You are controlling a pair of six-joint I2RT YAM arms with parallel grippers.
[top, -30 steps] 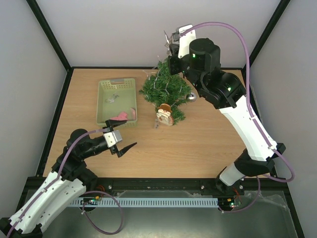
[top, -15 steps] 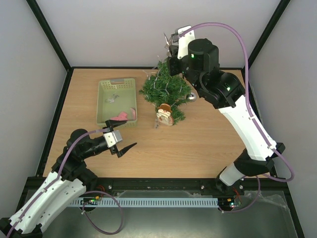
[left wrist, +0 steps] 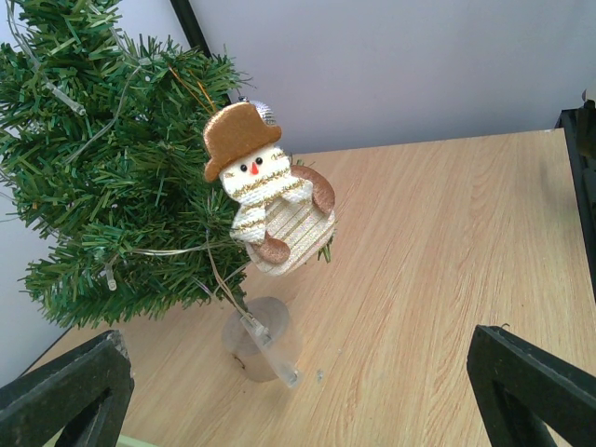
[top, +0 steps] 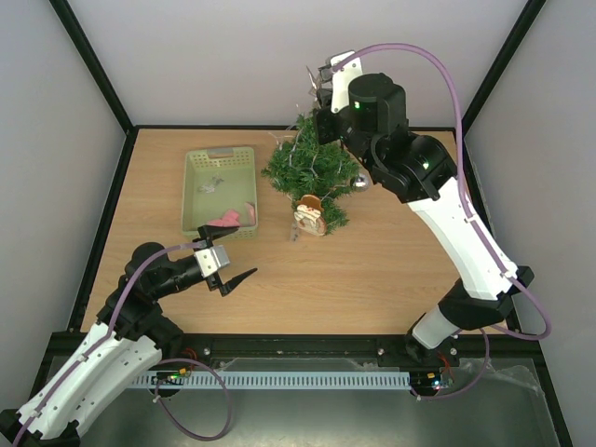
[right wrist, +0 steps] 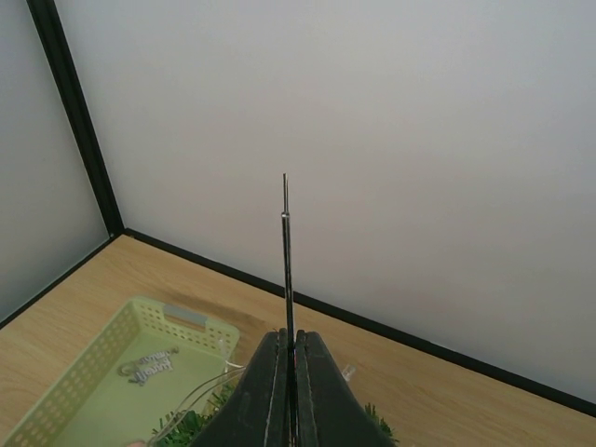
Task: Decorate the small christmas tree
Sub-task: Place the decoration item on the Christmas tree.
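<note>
The small christmas tree stands at the back middle of the table, with a light string through its branches and a snowman ornament hanging on its front. My right gripper is raised above the treetop, shut on a thin silver ornament. In the right wrist view that ornament shows edge-on, sticking up from between the closed jaws. My left gripper hovers open and holds nothing, low at the front left. Its wrist view faces the tree, the snowman and the tree's clear plastic base.
A pale green basket sits left of the tree. In it lie a pink ornament and a silver lettering ornament. A small silver ball hangs at the tree's right side. Black frame posts and grey walls enclose the table.
My right gripper with the silver ornament has shifted slightly up and left above the treetop. The left arm has not moved.
</note>
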